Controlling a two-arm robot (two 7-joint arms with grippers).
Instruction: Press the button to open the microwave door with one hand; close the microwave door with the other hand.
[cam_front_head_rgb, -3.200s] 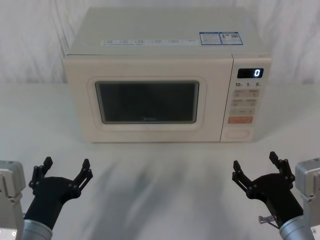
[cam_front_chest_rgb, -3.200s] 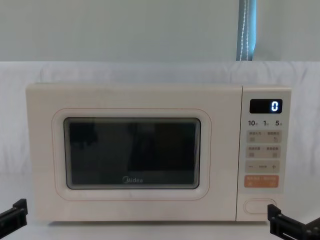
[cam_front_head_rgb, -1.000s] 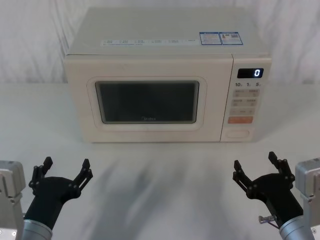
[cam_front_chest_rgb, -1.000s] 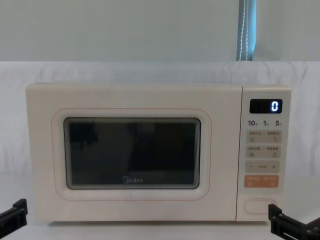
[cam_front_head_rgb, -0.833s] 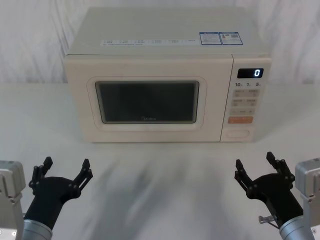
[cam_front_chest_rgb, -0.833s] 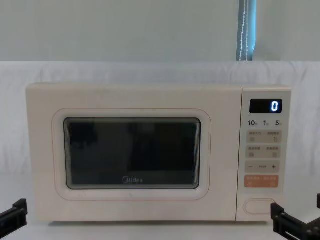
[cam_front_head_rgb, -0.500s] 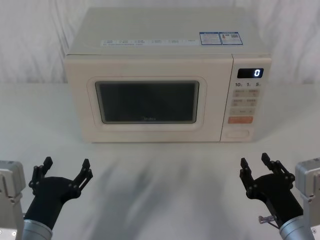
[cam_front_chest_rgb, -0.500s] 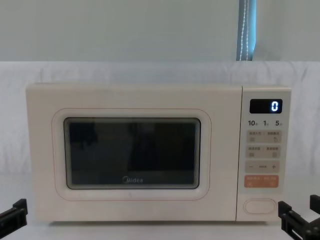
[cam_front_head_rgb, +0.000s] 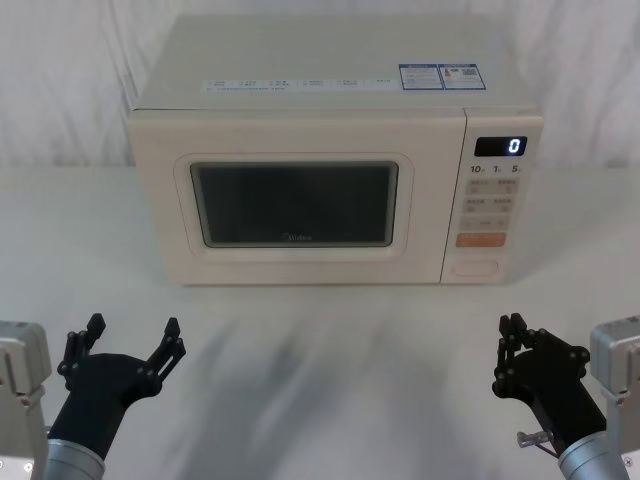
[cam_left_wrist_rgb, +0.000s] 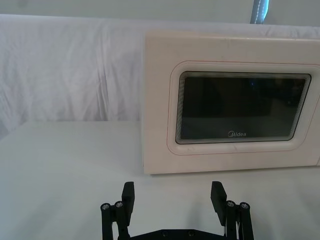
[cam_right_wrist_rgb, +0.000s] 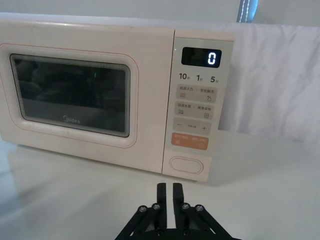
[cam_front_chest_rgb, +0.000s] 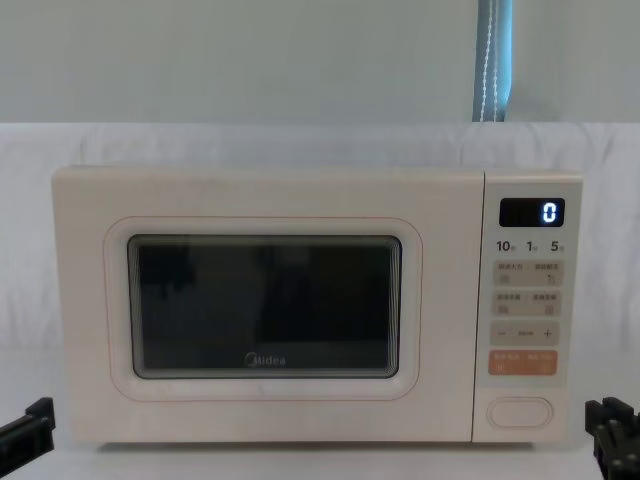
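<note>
Left gripper (cam_front_head_rgb: 128, 336) low over the counter (cam_front_head_rgb: 330, 340) at near left, well short of the oven, jaws spread wide and holding nothing. Parked by the look of it.

Microwave (cam_front_head_rgb: 330, 70) square on the counter at centre, long axis running left to right, front turned toward the robot. Microwave door (cam_front_head_rgb: 160, 200) shut flush, dark window wider than tall. Hinge side not visible; probably at the left edge, since the keypad strip sits at the right. A rigid panel, likely light on its hinge; no grasp needed to close it, just a flat push on the free edge near the keypad side. Glass best left untouched.

Button (cam_front_head_rgb: 475, 267) at the bottom of the keypad strip, under the orange key (cam_front_head_rgb: 481, 239), a wide oval lying flat, facing forward. Stiff plastic, probably spring-loaded with short travel; best pressed straight in at its middle. Oven probably heavy enough not to slide.

Right gripper (cam_front_head_rgb: 514, 325) at near right over the counter, jaws brought together on nothing, well apart from the button and a little to its right.
</note>
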